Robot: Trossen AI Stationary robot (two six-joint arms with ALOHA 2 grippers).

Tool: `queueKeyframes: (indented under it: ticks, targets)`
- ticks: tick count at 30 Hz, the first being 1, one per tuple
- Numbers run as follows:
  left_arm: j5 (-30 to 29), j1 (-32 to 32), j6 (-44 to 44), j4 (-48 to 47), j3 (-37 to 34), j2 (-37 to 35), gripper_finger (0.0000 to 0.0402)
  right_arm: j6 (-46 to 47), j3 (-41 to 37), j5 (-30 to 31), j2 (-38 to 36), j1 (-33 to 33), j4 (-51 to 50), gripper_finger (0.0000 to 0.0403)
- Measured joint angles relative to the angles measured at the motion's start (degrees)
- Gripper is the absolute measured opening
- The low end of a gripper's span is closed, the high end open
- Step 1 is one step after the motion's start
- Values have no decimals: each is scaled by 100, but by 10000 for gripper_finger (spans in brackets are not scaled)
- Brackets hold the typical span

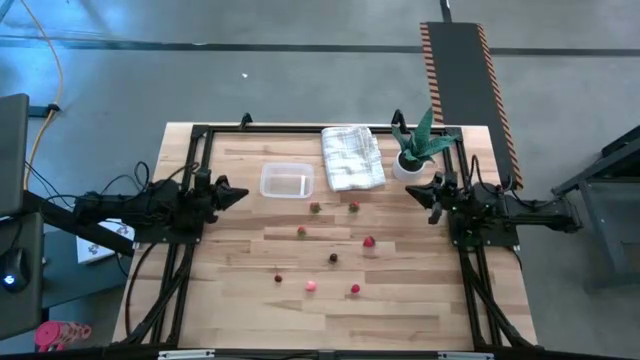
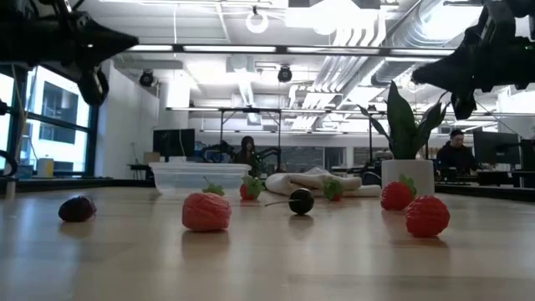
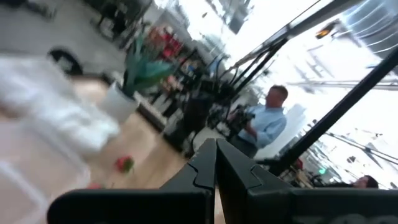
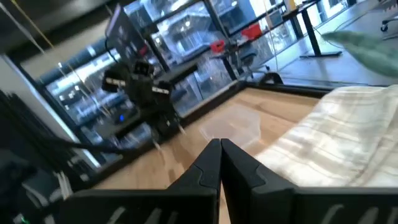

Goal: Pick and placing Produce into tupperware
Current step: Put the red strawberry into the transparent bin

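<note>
A red raspberry [image 2: 206, 211] lies nearest, with small, light, bruisable produce strewn mid-worktop [image 1: 420, 310] before the empty tupperware [image 1: 287, 181]; I'd pinch each gently across its middle. My left tool [image 1: 238, 193] and right tool [image 1: 411, 191] wait pressed closed, holding nothing.

Grey floor [image 1: 300, 80] surrounds the table; bright windows [image 2: 58, 125] and ceiling ducts [image 2: 359, 33] beyond.
</note>
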Motion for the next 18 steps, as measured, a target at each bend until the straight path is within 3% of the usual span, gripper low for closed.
queueKeyframes:
  ticks: [6, 11, 15, 18]
  targets:
    - [-329, 0, 328, 57, 0, 0, 1, 1089, 0, 112, 4, 0, 494, 0]
    - [-325, 0, 348, 44, 0, 0, 1, 1291, 27, -149, 77, 4, 1144, 0]
    - [-319, 0, 343, 41, 0, 0, 1, 1250, 625, -233, 593, 83, 896, 0]
    - [-318, 0, 328, 40, 0, 0, 1, 1110, 1421, -251, 1369, 156, 121, 0]
